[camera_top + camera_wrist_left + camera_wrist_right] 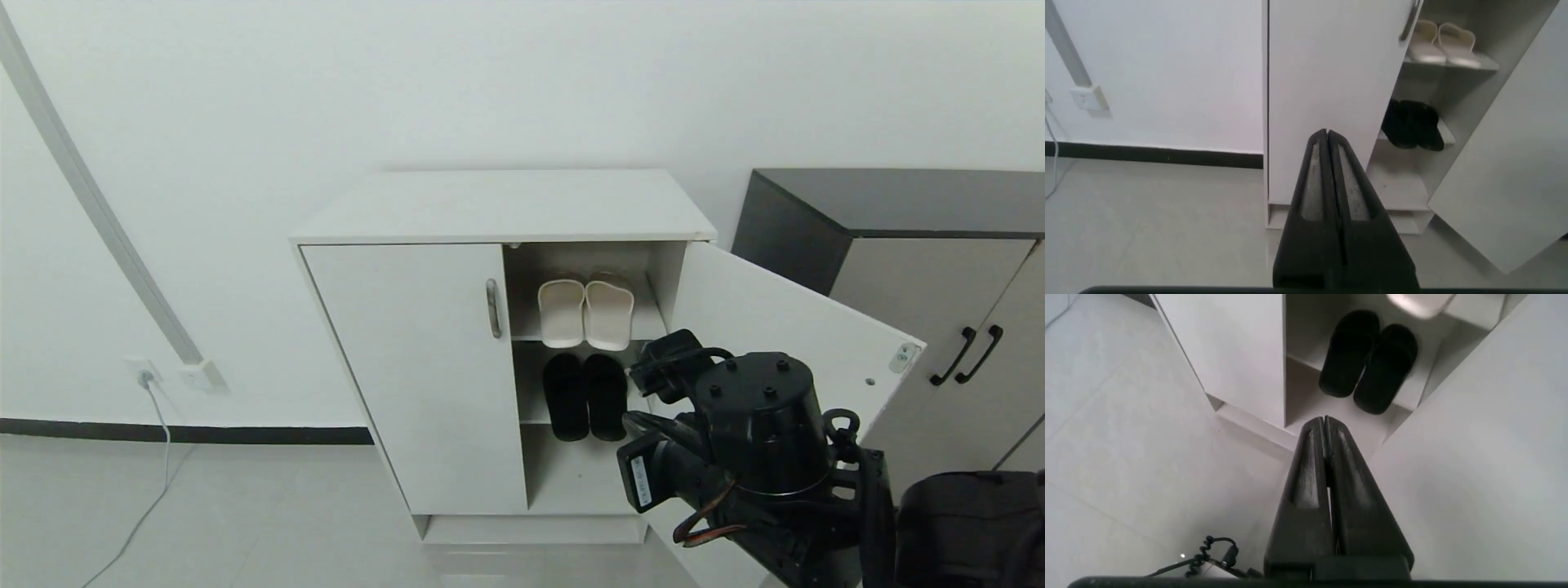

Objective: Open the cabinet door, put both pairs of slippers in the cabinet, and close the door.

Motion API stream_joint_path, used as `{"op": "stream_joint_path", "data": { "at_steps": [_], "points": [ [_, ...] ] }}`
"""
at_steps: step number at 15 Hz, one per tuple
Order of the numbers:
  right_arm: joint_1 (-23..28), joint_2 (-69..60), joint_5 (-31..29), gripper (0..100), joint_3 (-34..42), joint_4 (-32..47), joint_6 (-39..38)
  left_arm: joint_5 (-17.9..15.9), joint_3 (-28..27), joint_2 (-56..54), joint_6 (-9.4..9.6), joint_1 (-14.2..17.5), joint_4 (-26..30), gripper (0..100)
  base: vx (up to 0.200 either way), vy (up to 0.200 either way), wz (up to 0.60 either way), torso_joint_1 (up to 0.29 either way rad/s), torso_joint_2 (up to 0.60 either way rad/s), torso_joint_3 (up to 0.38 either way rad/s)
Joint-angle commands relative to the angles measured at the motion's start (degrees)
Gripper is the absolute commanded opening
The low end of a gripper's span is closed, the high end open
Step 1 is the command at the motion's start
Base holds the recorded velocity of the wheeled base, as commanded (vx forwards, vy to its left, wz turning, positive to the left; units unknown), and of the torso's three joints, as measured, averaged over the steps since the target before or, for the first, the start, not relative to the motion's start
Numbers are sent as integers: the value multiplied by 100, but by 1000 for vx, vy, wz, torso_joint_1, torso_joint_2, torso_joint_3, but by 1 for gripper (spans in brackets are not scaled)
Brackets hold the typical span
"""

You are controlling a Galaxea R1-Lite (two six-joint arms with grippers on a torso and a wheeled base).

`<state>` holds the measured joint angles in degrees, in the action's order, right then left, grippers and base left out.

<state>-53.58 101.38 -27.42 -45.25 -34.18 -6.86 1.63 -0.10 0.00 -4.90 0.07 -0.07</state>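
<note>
Evidently, with white slippers (585, 313) and black slippers (1368, 355) shelved ahead, the right pincer (1325, 429), pressed together like the left pincer (1327, 139), sits beside the open door (775, 327), likely to push it shut.

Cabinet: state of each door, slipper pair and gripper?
right cabinet door: open
left cabinet door: shut
white slippers: inside, on upper shelf
black slippers: inside, on shelf below
left gripper: fingers shut, empty
right gripper: fingers shut, empty
grey cabinet doors: shut
</note>
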Motion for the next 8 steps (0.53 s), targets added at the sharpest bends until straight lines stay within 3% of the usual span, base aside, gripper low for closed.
{"op": "stream_joint_path", "data": {
  "at_steps": [1, 8],
  "points": [
    [-4, 14, -1, 0, -1, -1, 1, 4, 1, 0, -2, 1, -1, 0, 0, 0, 0, 193, -500, -315],
    [5, 14, 17, 0, 25, -1, -8, 4, 1, 0, -2, 1, -1, 0, 0, 0, 0, 207, -519, -313]
  ]
}}
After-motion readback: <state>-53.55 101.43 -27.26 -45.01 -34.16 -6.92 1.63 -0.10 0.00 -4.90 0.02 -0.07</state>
